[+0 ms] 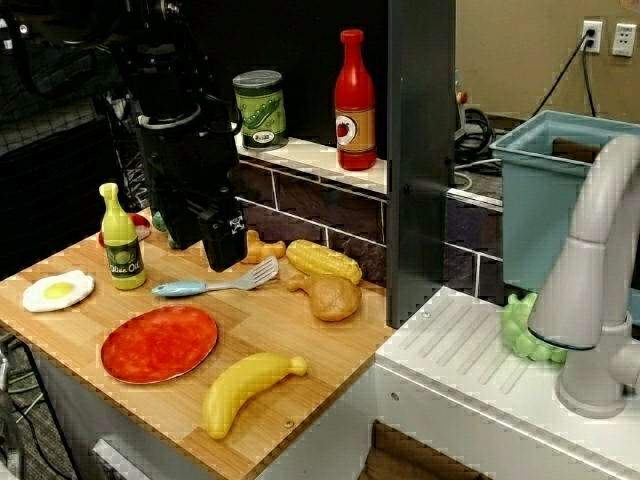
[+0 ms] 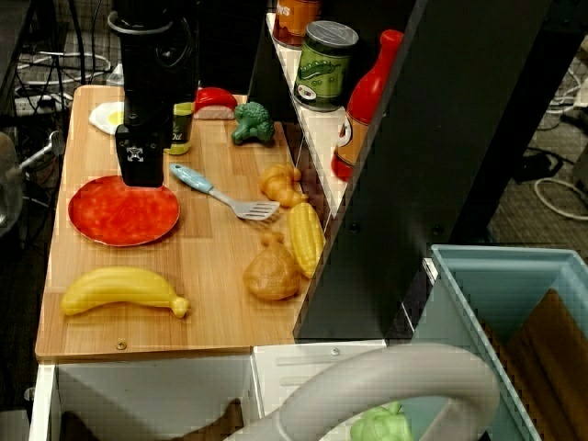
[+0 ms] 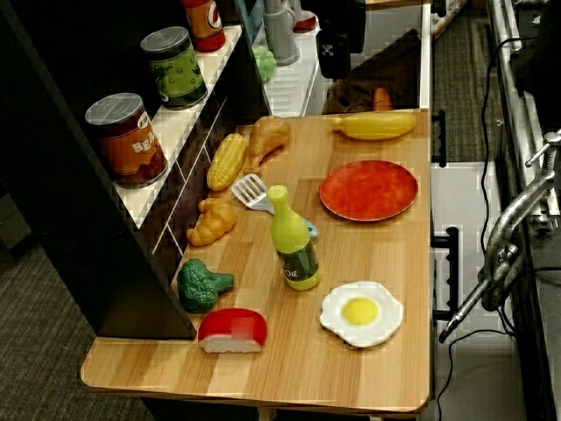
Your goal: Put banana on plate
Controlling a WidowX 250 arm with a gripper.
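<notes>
The yellow banana (image 1: 250,390) lies flat near the front edge of the wooden counter, just right of the plate and apart from it. It also shows in the overhead view (image 2: 119,289) and the side view (image 3: 372,125). The red-orange plate (image 1: 158,343) is flat on the counter with nothing on it (image 2: 124,211) (image 3: 368,189). My black gripper (image 1: 225,245) (image 2: 138,163) hangs above the counter just behind the plate, well away from the banana. It holds nothing that I can see. I see its fingers side-on as one block, so the gap is hidden.
A blue-handled spatula (image 1: 215,285), a corn cob (image 1: 323,260) and a chicken drumstick (image 1: 330,297) lie behind the banana. A yellow-green bottle (image 1: 122,240) and a fried egg (image 1: 57,290) stand left. A shelf with cans (image 1: 260,110) and a red bottle (image 1: 355,100) runs along the back. The sink faucet (image 1: 590,290) is right.
</notes>
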